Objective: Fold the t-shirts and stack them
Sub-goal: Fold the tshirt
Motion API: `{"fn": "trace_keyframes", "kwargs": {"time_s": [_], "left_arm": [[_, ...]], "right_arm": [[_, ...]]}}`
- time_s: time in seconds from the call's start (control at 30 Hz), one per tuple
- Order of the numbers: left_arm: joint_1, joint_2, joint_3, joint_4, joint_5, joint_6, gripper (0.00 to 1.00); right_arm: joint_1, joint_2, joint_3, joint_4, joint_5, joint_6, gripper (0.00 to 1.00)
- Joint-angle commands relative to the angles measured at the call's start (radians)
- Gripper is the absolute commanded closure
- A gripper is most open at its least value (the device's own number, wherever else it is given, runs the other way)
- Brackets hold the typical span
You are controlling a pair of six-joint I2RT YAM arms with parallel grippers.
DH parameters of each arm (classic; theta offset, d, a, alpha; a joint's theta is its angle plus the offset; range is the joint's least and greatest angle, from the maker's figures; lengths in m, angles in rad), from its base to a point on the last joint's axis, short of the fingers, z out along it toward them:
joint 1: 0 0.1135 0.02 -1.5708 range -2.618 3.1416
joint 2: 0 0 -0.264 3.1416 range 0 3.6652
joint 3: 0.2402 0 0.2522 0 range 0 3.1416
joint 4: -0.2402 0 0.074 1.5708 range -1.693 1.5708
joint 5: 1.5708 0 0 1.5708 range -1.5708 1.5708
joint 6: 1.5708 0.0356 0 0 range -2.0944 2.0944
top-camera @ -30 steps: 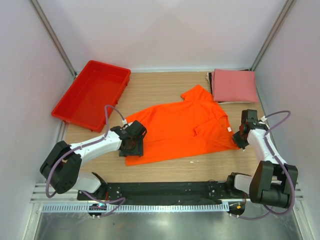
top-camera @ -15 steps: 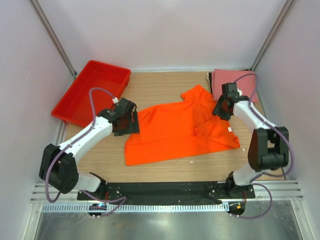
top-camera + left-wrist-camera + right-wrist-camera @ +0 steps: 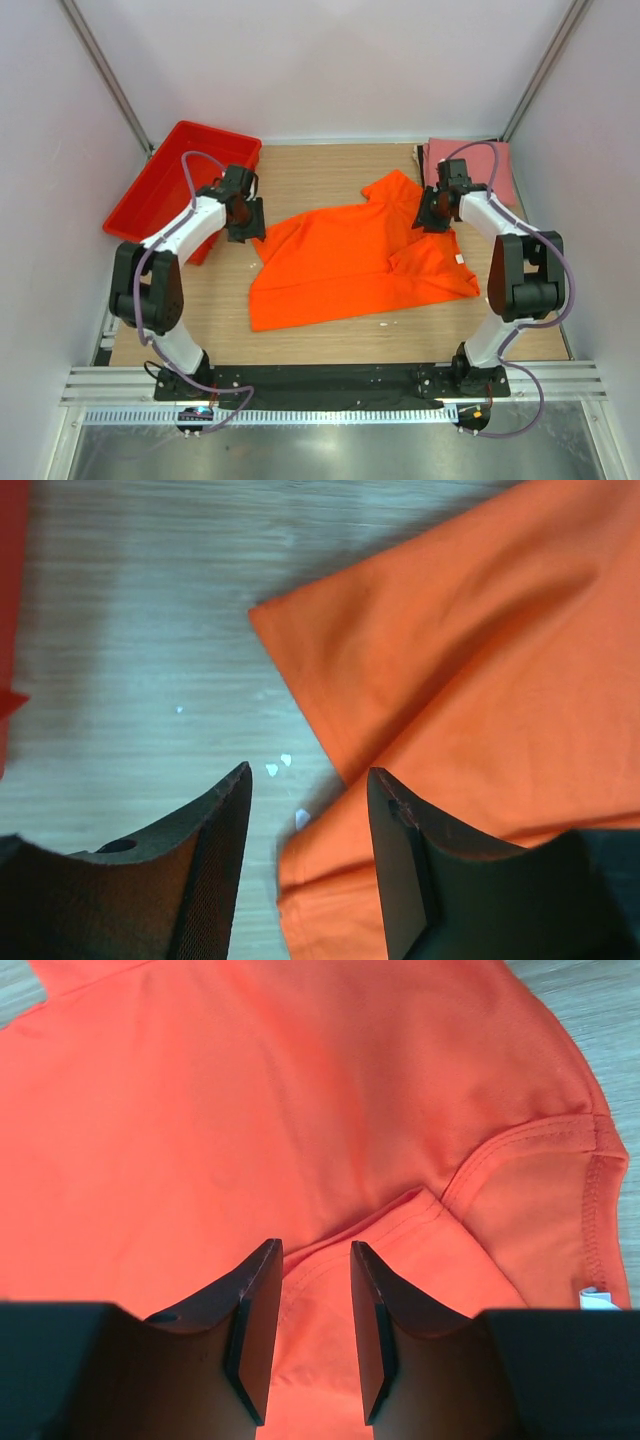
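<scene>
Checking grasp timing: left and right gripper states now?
Left gripper: open, holding nothing.
Right gripper: open above the orange shirt, holding nothing.

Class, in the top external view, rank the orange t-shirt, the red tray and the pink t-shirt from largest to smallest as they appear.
1. orange t-shirt
2. red tray
3. pink t-shirt, partly hidden behind the right arm
</scene>
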Motion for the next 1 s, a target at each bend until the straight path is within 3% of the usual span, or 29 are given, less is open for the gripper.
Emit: {"fn": "trace_keyframes", "kwargs": {"time_s": [0.0, 0.13, 0.37, 0.57, 0.83, 0.97], "left_arm": [[0.007, 0.077, 0.057, 0.02, 0.033, 0.128, 0.49], [0.007, 0.163, 0.128, -0.005, 0.096, 0.232, 0.53], [0.007, 0.246, 0.204, -0.002, 0.07, 0.423, 0.54], [0.007, 0.325, 0.252, -0.058, -0.056, 0.55, 0.5], [0.011, 0.381, 0.295, -0.078, 0.01, 0.59, 0.49], [0.011, 0.435, 0.344, -0.127, 0.025, 0.581, 0.54]], "right_arm": [[0.007, -0.082, -0.005, 0.025, -0.023, -0.031, 0.61], [0.009, -0.113, -0.014, 0.025, -0.038, -0.028, 0.62], [0.009, -0.122, -0.021, 0.048, -0.064, -0.035, 0.61], [0.009, -0.128, -0.01, 0.035, -0.081, -0.034, 0.6], [0.009, -0.134, -0.022, 0.03, -0.084, -0.038, 0.61], [0.009, -0.133, -0.008, 0.022, -0.075, -0.04, 0.6]]}}
